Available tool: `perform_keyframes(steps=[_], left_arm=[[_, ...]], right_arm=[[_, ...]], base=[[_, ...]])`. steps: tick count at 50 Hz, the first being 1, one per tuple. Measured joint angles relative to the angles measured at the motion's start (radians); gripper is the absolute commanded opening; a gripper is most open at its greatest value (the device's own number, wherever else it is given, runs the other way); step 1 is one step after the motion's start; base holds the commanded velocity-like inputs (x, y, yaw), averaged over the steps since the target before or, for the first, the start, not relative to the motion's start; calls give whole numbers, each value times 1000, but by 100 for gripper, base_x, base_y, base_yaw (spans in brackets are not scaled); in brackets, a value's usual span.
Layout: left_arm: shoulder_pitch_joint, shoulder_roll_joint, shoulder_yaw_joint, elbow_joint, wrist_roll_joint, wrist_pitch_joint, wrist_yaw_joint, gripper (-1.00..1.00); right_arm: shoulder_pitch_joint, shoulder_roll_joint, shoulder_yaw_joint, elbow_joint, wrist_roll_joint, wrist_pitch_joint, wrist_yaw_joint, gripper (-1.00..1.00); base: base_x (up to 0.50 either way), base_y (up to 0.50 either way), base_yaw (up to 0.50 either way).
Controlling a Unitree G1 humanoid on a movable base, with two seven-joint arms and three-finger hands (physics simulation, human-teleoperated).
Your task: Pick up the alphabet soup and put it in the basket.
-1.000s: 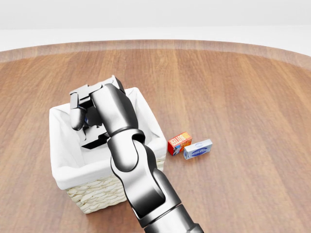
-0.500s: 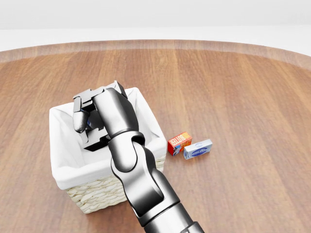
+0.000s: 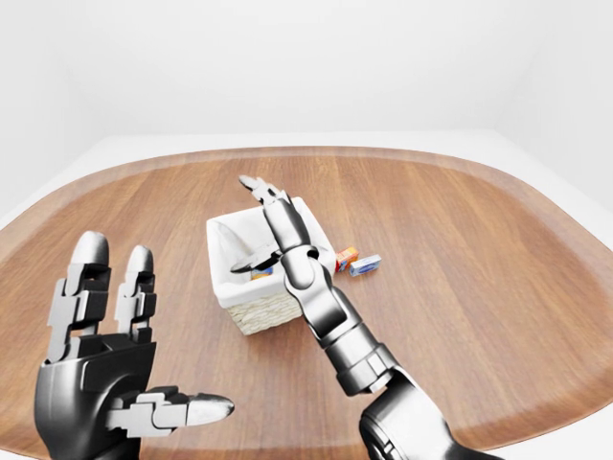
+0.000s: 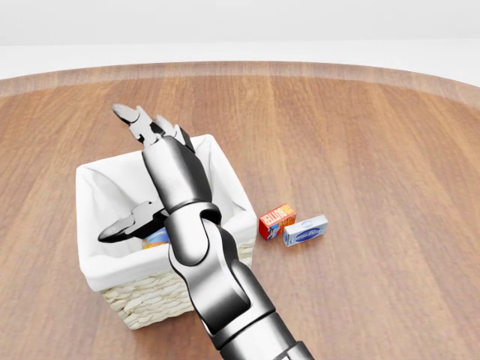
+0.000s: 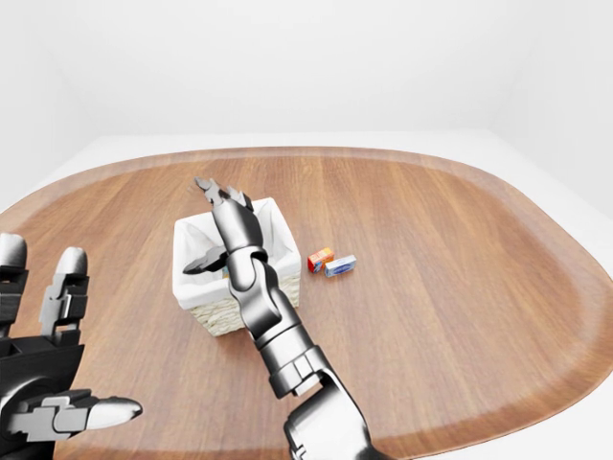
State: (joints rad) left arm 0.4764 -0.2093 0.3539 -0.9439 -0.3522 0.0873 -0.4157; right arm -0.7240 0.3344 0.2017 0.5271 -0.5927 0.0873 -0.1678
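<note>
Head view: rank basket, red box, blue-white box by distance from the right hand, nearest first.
1. Basket: directly below the open right hand, which hangs over it.
2. Red box: right of the basket, on the table.
3. Blue-white box: touching the red box's right side, slightly farther out.

The alphabet soup (image 4: 156,238) lies inside the basket (image 4: 95,268), left of centre in the head view; only a small blue and orange patch shows, its pose unclear. The basket is pale wicker with a white lining, standing upright at lower left of that view
</note>
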Motion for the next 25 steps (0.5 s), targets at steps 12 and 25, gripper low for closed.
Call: perform_keyframes(steps=[12, 25], left_arm=[[-1, 1, 1, 0, 0, 0, 1, 100], [0, -1, 1, 2, -1, 0, -1, 100]], right_arm=[[-1, 2, 1, 2, -1, 0, 0, 100], [4, 5, 3, -4, -3, 0, 4, 100]], base=[[0, 0, 0], [0, 0, 0]])
